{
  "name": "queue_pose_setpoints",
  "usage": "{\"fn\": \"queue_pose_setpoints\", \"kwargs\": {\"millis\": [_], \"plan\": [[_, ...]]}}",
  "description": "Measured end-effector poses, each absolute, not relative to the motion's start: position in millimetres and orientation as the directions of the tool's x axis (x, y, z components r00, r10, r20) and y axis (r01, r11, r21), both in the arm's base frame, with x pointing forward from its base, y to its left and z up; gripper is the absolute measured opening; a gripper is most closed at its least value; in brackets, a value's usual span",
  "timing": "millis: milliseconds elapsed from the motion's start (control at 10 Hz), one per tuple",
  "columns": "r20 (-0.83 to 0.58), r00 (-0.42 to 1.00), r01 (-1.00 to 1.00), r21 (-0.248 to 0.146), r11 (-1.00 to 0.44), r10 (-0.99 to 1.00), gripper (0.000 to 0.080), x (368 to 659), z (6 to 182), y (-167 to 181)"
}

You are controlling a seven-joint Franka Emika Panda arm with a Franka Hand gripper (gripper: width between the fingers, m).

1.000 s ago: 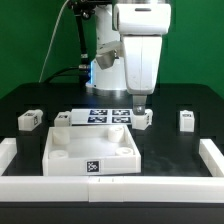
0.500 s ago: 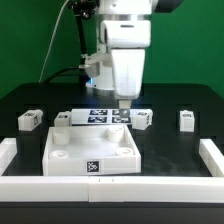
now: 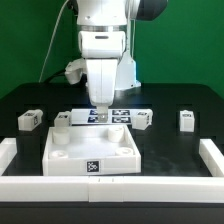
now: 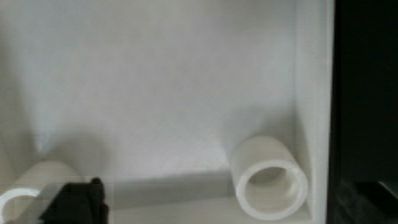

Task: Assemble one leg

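Four legs, small white blocks with marker tags, stand on the black table: one (image 3: 30, 120) at the exterior view's far left, one (image 3: 62, 120) by the panel's back left corner, one (image 3: 144, 118) right of the marker board, and one (image 3: 186, 120) at the far right. My gripper (image 3: 100, 108) hangs over the back edge of the large white square panel (image 3: 92, 150), holding nothing. In the wrist view the gripper (image 4: 226, 202) is open. One dark fingertip (image 4: 75, 200) shows over the white panel (image 4: 160, 90), between two round sockets, one of them (image 4: 270, 178) in full view. No leg shows in the wrist view.
The marker board (image 3: 118, 115) lies behind the panel. White rails stand at the left edge (image 3: 6, 152), the right edge (image 3: 214, 155) and along the front (image 3: 110, 184). Black table (image 4: 365, 100) shows beside the panel in the wrist view.
The arm has swung toward the exterior view's left, from above the leg right of the marker board to above the panel's back edge. That leg stays in place. Nothing was picked up.
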State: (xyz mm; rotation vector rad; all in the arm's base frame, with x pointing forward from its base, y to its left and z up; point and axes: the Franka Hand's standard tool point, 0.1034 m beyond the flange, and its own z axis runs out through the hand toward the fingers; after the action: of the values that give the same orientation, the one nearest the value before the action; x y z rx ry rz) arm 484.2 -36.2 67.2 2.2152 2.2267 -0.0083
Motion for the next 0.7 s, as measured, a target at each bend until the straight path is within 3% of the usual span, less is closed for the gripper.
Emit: {"fn": "queue_pose_setpoints", "kwargs": {"millis": [200, 700], "plan": [[-0.003, -0.012, 1.000, -0.008, 0.012, 1.000, 0.0650, 483, 63.7, -38], [0.017, 0.003, 0.999, -0.047, -0.002, 1.000, 0.0650, 451, 18.7, -49]]}}
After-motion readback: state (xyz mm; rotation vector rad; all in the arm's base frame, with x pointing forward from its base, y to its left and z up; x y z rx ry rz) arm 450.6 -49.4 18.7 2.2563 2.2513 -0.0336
